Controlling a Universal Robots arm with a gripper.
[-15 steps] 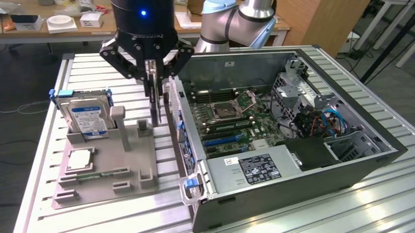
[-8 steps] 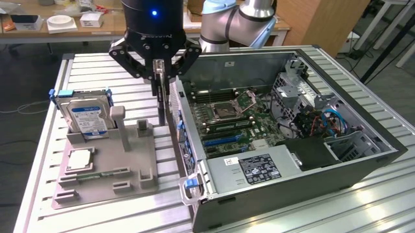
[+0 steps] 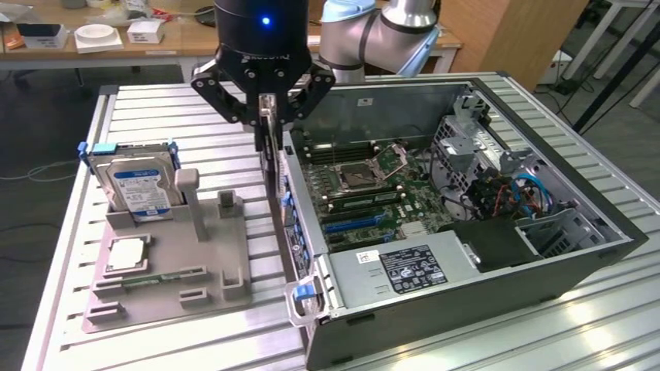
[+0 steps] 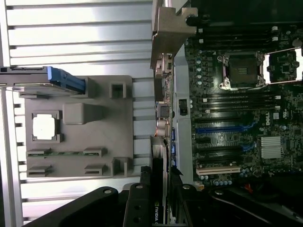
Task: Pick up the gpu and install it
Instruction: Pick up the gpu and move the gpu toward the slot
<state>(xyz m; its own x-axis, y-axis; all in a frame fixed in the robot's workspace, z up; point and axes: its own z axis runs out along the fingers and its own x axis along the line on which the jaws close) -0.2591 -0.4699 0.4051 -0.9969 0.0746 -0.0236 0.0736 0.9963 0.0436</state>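
The gpu (image 3: pixel 272 166) is a thin dark card seen edge-on, hanging upright from my gripper (image 3: pixel 269 116), whose black fingers are shut on its upper edge. It hangs above the strip between the grey holder (image 3: pixel 212 267) and the near wall of the open computer case (image 3: pixel 577 263). In the wrist view the gpu (image 4: pixel 161 118) runs away from my gripper (image 4: pixel 161 191) and ends in its silver metal bracket (image 4: pixel 166 33), alongside the edge of the motherboard (image 4: pixel 236 94). Blue expansion slots (image 4: pixel 218 128) lie beside it on the board.
The grey holder carries a silver hard drive with a blue-white label (image 3: pixel 139 185), a processor chip (image 3: pixel 126 253) and a green memory stick (image 3: pixel 154 278). Inside the case are the power supply (image 3: pixel 413 270), cables (image 3: pixel 526 193) and the processor socket (image 3: pixel 361 178). A desk (image 3: pixel 103 39) stands behind.
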